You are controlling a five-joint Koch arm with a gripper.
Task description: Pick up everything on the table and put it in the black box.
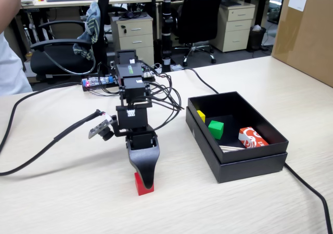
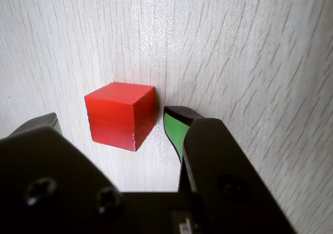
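The gripper (image 2: 112, 127) is standing spread over the red cube (image 2: 120, 115), one jaw on each side with a sliver of table showing beside the green-padded one — so nothing is pinching yet; it is straddling the cube, I judge, to close squarely on two opposite faces. The cube is sitting on the table (image 1: 62, 203), well apart from the black box (image 1: 235, 140), which is already holding a green cube (image 1: 216, 129) and a printed packet (image 1: 252, 138).
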